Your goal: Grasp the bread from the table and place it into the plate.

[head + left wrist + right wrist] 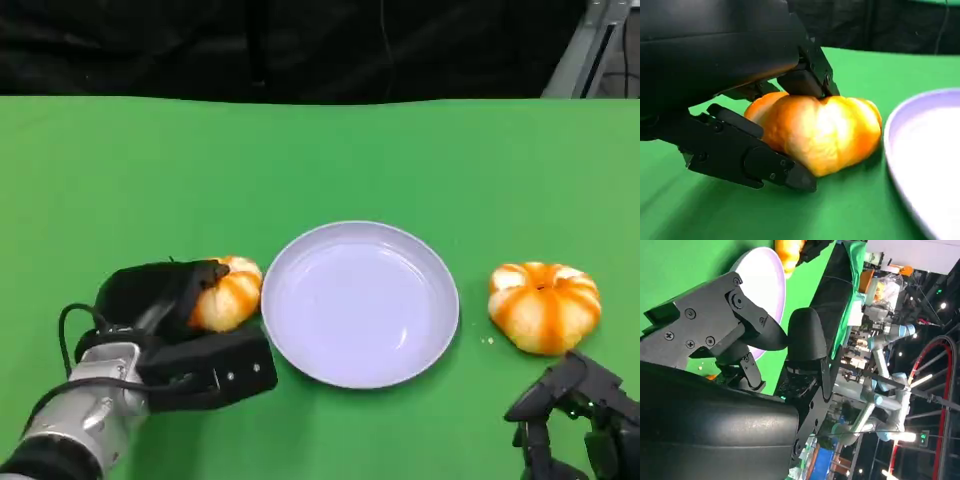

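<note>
The plate (360, 303) sat near the middle of the green desk (120, 170), pale lavender, round, shallow, with a raised rim. Nothing lay in it; the inner surface showed bare.

Count: one plate, two breads. Both breads were pumpkin-shaped rolls, lobed, orange along the ribs and paler cream between them, with a glossy crust. One bread (228, 293) lay on the desk just beside the plate's rim on my left side. The second bread (545, 305) lay on the desk on the other side of the plate, apart from the rim, with a small dark dimple at its crown.

My left hand (185, 325) was at the left-side bread. In the left wrist view the bread (822, 132) rested on the green cloth, bottom touching the desk, with one of my fingers (807, 80) over its top and another running low along its near side, so the fingers were closing around it, top and flank. The plate's rim (900, 150) showed just beside the bread there, not touching it as far as I could tell.

My right hand (580, 415) hung low over the desk near the second bread, not touching it. Its fingers were closed together and held nothing. In the right wrist view the plate (767, 285) showed beyond those fingers (760, 327).
</note>
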You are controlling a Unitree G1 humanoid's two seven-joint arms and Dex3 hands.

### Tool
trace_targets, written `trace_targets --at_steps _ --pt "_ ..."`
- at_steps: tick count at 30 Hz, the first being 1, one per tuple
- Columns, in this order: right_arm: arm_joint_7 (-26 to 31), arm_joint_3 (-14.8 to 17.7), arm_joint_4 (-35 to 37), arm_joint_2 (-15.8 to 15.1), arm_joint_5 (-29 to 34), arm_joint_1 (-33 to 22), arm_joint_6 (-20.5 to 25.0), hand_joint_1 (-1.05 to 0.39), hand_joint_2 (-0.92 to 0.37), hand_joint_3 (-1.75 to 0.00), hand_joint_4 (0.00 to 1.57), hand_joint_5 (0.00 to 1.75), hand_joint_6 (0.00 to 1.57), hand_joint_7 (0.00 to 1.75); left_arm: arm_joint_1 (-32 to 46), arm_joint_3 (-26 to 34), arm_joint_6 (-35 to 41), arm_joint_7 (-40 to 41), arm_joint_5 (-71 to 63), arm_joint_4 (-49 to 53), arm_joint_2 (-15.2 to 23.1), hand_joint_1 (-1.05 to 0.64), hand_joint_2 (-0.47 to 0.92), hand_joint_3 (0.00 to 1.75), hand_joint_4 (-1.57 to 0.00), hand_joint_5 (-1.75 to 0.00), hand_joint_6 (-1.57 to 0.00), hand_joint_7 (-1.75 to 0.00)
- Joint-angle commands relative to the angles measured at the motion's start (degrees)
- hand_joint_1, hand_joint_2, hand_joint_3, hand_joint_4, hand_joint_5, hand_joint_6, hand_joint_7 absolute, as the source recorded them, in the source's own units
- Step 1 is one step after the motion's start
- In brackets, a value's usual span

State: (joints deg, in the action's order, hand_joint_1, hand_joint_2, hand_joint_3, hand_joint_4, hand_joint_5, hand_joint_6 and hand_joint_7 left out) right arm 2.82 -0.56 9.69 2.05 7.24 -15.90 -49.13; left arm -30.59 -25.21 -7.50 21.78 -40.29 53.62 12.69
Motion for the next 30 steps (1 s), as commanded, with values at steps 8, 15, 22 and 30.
trace_targets --at_steps 8,15,22,30 --pt "0.1 0.8 0.0 -0.9 -0.1 -0.1 0.5 -0.14 -0.54 -1.19 0.84 1.74 0.74 1.50 -0.1 1.8 -1.3 3.3 2.0 -3.2 1.9 0.04 0.92 0.18 -0.52 -1.44 -0.74 -0.99" --pt "0.2 0.8 -0.3 -0.8 0.1 -0.2 0.9 -0.15 -0.54 -1.19 0.84 1.74 0.75 1.50 0.2 1.9 -1.0 3.1 2.0 -4.0 2.0 0.04 0.92 0.18 -0.51 -1.46 -0.68 -1.11" --pt "0.1 0.8 0.0 -0.8 0.0 -0.1 0.4 -0.15 -0.54 -1.19 0.84 1.74 0.75 1.50 0.3 2.5 -0.7 2.6 2.5 -5.3 2.3 0.04 0.92 0.18 -0.51 -1.46 -0.67 -1.12" --pt "-0.9 0.4 1.0 -1.1 -1.5 0.4 -1.5 -0.10 -0.53 -1.20 0.84 1.75 0.74 1.49 2.1 3.1 -2.6 3.4 0.4 -20.4 3.2 -0.04 0.92 0.26 -0.42 -1.75 -0.43 -1.60"
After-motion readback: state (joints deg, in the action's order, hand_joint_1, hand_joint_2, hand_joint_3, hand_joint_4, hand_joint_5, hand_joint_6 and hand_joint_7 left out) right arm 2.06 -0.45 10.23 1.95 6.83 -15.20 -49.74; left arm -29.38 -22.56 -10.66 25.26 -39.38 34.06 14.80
